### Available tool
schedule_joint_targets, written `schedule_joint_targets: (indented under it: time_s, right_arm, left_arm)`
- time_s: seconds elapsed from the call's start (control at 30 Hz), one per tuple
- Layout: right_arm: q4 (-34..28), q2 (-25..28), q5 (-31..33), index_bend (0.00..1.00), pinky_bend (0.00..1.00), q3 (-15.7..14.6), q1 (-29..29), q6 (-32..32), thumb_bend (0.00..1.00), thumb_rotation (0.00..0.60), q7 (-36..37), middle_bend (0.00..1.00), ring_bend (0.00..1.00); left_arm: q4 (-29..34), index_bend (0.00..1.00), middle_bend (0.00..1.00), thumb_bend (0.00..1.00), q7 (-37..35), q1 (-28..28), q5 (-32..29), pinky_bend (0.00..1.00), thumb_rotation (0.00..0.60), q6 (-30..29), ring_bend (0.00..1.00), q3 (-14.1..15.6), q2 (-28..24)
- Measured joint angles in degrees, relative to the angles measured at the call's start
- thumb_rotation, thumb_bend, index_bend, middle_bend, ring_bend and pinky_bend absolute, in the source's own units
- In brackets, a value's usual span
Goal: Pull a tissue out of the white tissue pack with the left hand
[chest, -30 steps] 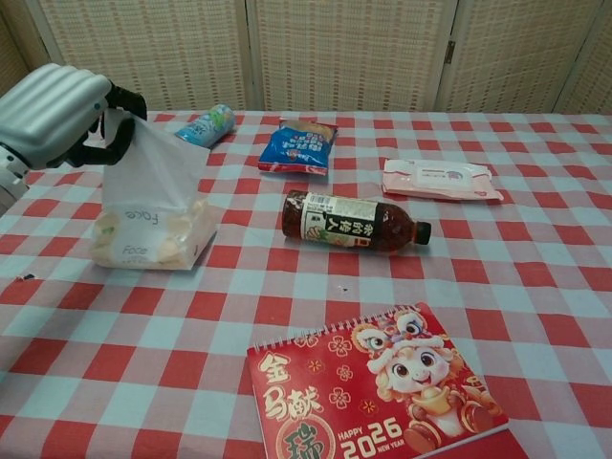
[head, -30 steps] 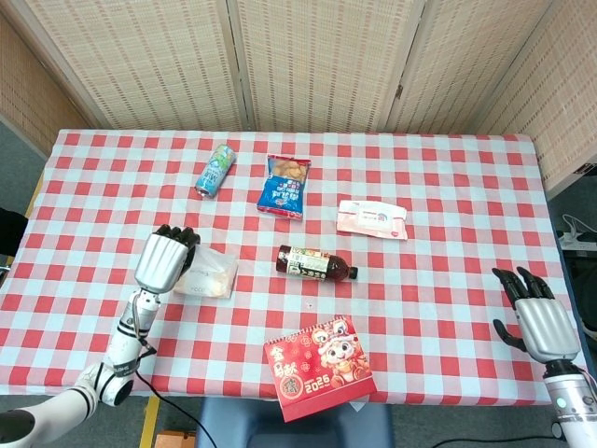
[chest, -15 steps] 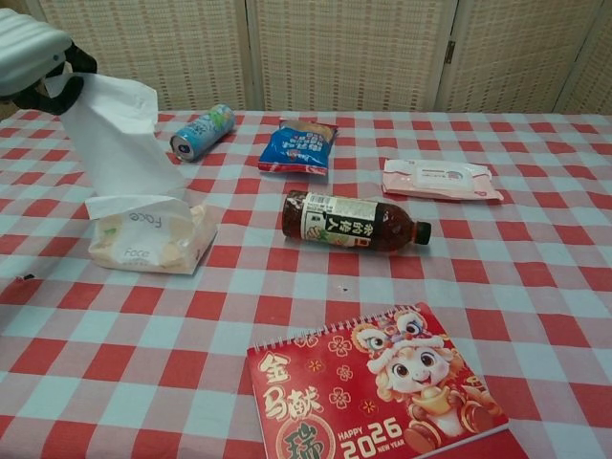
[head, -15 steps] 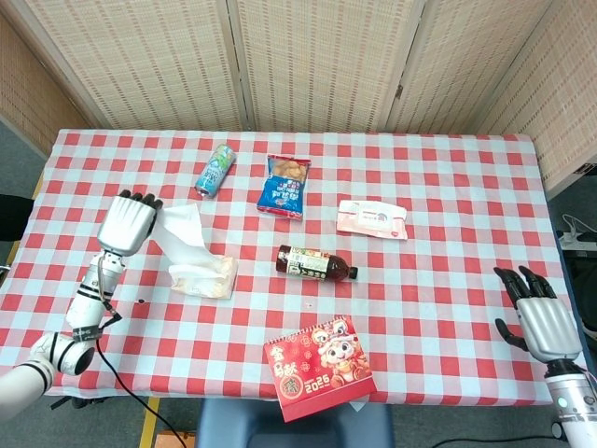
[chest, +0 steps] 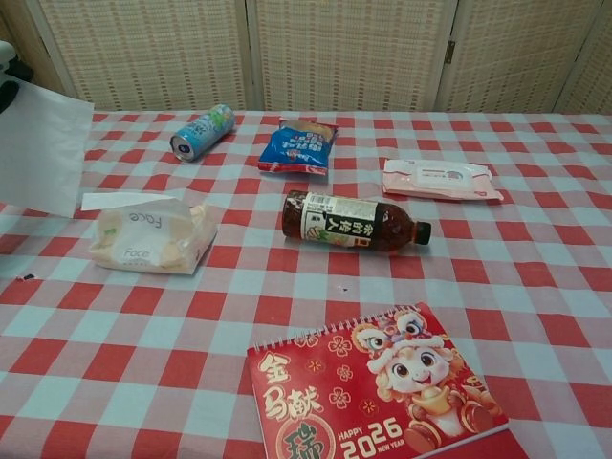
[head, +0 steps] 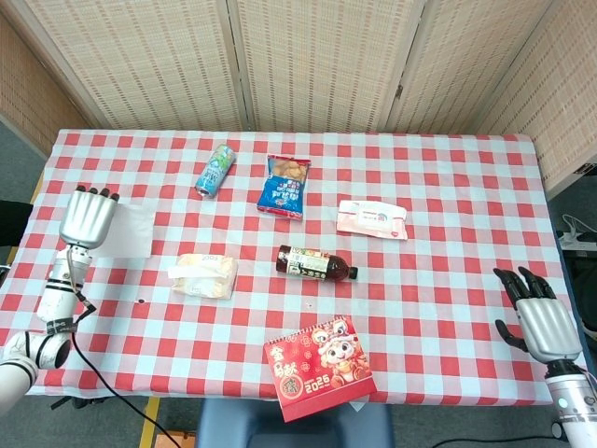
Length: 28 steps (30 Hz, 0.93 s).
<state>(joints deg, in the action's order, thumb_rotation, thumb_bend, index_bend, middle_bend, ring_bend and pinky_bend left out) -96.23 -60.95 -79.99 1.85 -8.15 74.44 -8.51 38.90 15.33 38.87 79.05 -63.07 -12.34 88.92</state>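
Observation:
The white tissue pack point(head: 205, 276) point(chest: 148, 239) lies on the checked table left of centre, a fresh tissue tip sticking out of its top. My left hand point(head: 88, 217) is raised off to the pack's left and holds a pulled-out white tissue point(head: 129, 231) point(chest: 40, 146), which hangs free of the pack. Only a sliver of this hand shows at the chest view's top left corner. My right hand point(head: 539, 318) rests at the table's near right edge with fingers spread and nothing in it.
A dark drink bottle point(head: 315, 263) lies at the centre. A can point(head: 215, 170), a blue snack bag point(head: 285, 186) and a pink wipes pack point(head: 372, 219) lie further back. A red calendar point(head: 318, 367) sits at the front edge.
My left hand rose up and leftward with the tissue. The sheet came fully out of the pack and now hangs free; a new tip stands out of the pack.

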Motion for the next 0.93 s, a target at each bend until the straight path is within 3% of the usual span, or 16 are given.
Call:
schedule_joint_targets:
  time_s: [0.13,0.23,0.3,0.4,0.67,0.8,0.93]
  right_arm:
    - [0.0,-0.1,0.1,0.09,0.11,0.0,-0.1,-0.2,0.28,0.6,-0.2,0.1,0.0]
    - [0.0,-0.1,0.0,0.09,0.11,-0.2,-0.1,-0.3,0.28,0.6,-0.5,0.1,0.0]
    - [-0.1,0.0,-0.1,0.09,0.11,-0.3,-0.1,-0.2,0.28,0.6,-0.5,0.1,0.0]
    - [-0.1,0.0,0.0,0.09,0.11,-0.2,-0.1,-0.2,0.28,0.6,-0.5,0.1,0.0]
    - [-0.2,-0.1,0.0,0.09,0.11,-0.3,-0.1,-0.2,0.28,0.6,-0.8,0.1,0.0]
    - [-0.1,-0.2,0.1,0.09,0.11,-0.2,-0.1,-0.2,0.28,0.6,-0.4,0.1,0.0]
    - [0.1,-0.5,0.9,0.09,0.11,0.1,-0.3,-0.5,0.28,0.6,-0.4,0.1,0.0]
  left_arm:
    - [-2.5,0.6,0.54,0.61,-1.4,-0.5,-0.7,0.56,0.6,-0.4,0.59,0.3,1.1]
    - [-3.1,0.43,0.42,0.57,-1.8,-0.7,-0.4,0.56,0.6,-1.5,0.53,0.5,1.3]
    - [-3.2,0.29,0.29,0.5,-2.1,-0.9,0.4,0.52,0.6,-2.7,0.43,1.1,1.2]
    - [-2.4,0.18,0.18,0.45,-3.6,-1.5,1.4,0.45,0.6,-4.0,0.31,1.9,0.6]
    - [3.6,0.1,0.11,0.43,-6.9,-3.5,1.3,0.38,0.6,-4.9,0.23,2.8,-1.9]
    - [10.8,0.1,0.12,0.43,-9.5,-5.5,1.3,0.36,0.6,-5.7,0.23,3.5,-4.3]
    - [22.4,0.1,0.13,0.43,-12.1,-9.2,3.2,0.37,0.6,-8.1,0.23,6.2,-8.8]
